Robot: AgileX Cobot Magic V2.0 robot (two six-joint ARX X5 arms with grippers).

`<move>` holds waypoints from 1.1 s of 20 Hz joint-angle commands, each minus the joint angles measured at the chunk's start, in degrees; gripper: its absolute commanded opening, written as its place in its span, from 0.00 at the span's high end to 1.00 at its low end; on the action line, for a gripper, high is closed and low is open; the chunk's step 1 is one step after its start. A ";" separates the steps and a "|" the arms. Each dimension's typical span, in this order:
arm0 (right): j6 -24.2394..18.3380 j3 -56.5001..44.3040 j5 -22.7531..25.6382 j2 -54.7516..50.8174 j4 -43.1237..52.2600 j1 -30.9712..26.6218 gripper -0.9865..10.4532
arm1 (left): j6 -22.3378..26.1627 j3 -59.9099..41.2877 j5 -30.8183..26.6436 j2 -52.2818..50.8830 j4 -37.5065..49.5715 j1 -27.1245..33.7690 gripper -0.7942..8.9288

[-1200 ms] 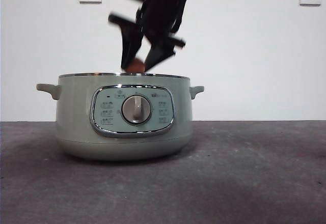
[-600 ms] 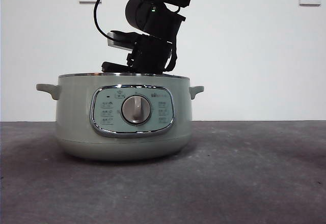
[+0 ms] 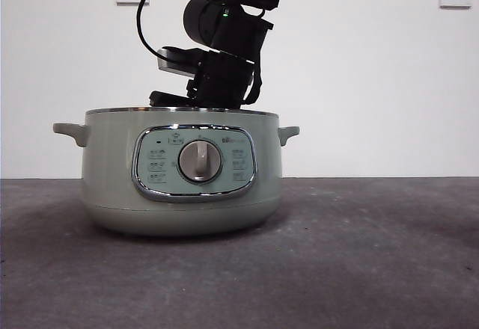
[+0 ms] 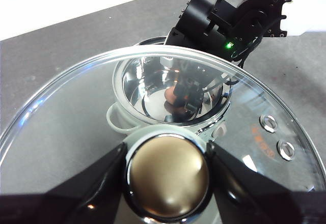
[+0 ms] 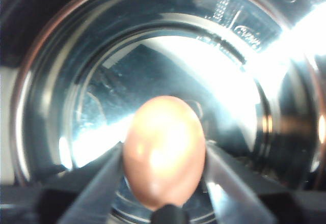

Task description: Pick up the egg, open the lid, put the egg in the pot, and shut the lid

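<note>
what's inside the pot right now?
Inside the pot: the right gripper, shut on the egg, over the shiny inner wall. The pot's floor under the egg is hidden. The left gripper holds the lid clear.

Right hand (image 3: pixel 217 103) and egg (image 5: pixel 164 150) behind pot (image 3: pixel 112 164) rim, front view.

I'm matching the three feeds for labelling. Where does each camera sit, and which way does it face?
Front view: low at table height, facing level at the pot; the right arm reaches down into it.
Left wrist view: on the left arm, looking past the held lid into the pot; left gripper clamps the knob.
Right wrist view: inside the pot, right gripper holding the egg.
Shared: both wrist views show the egg.
</note>
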 commanded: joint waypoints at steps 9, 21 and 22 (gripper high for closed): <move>2.29 33.57 -0.11 0.02 -26.64 -0.61 0.48 | -0.13 0.17 0.50 0.07 3.69 -0.28 0.93; 2.14 24.57 -2.05 -25.38 -29.94 -2.69 0.51 | 1.33 0.17 5.33 10.16 12.46 -1.62 0.93; 1.77 20.44 -2.16 -28.83 -29.94 -2.69 0.51 | 1.40 0.17 5.57 11.21 13.53 -1.64 0.93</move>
